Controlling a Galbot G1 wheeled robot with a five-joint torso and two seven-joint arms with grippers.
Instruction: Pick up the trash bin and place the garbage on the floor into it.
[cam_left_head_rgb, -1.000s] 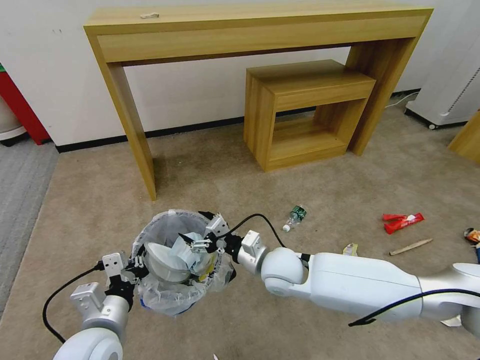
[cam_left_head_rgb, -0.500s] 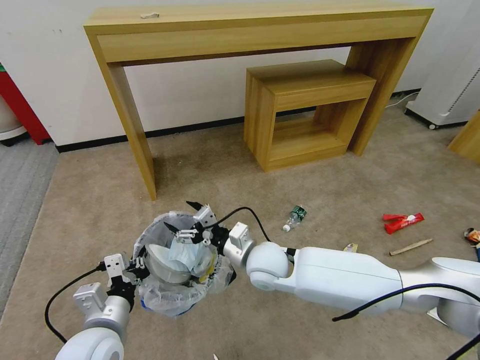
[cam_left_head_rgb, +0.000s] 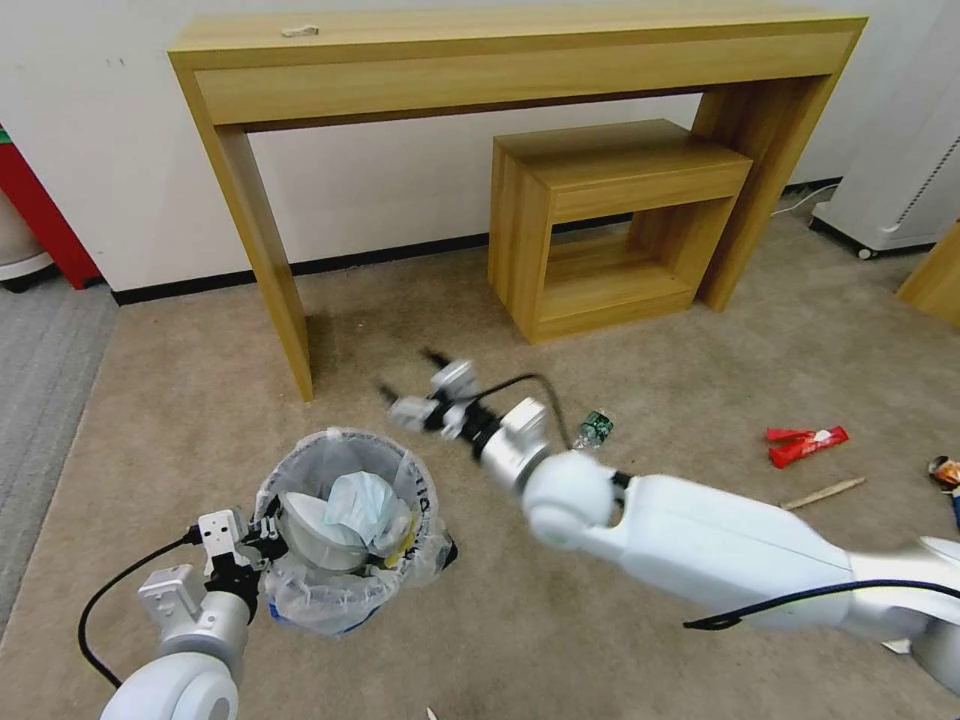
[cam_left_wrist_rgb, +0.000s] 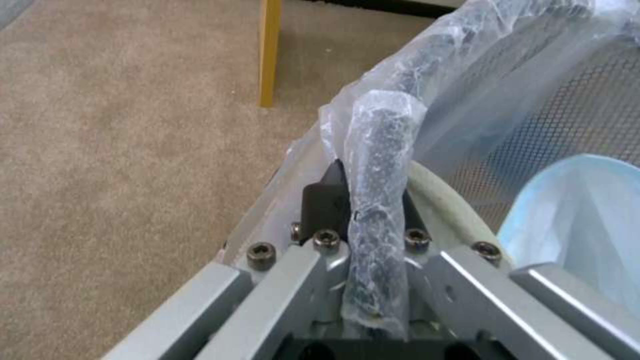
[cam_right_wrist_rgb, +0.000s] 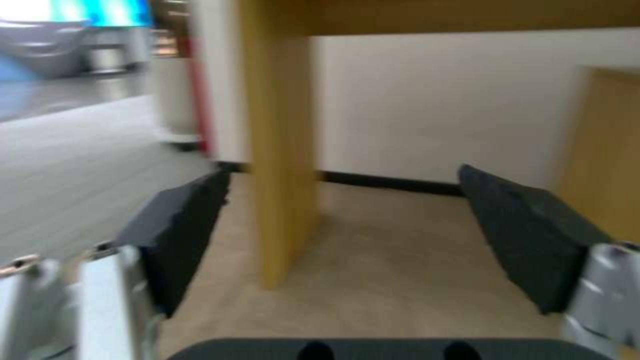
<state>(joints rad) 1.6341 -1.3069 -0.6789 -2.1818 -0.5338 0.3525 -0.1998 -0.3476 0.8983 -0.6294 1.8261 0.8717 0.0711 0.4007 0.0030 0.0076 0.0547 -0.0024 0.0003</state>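
Partly done, mask (cam_left_head_rgb: 362, 497) binned.
Left gripper (cam_left_wrist_rgb: 363, 210) fingers clamp the bin (cam_left_head_rgb: 345, 540) rim; right gripper (cam_left_head_rgb: 421, 385) hangs beyond it, fingers wide, empty. Bottle (cam_left_head_rgb: 592, 430), packet (cam_left_head_rgb: 806, 444), stick (cam_left_head_rgb: 822, 493) lie right of it.

Head high; wrists well above carpet (cam_left_head_rgb: 420, 300)
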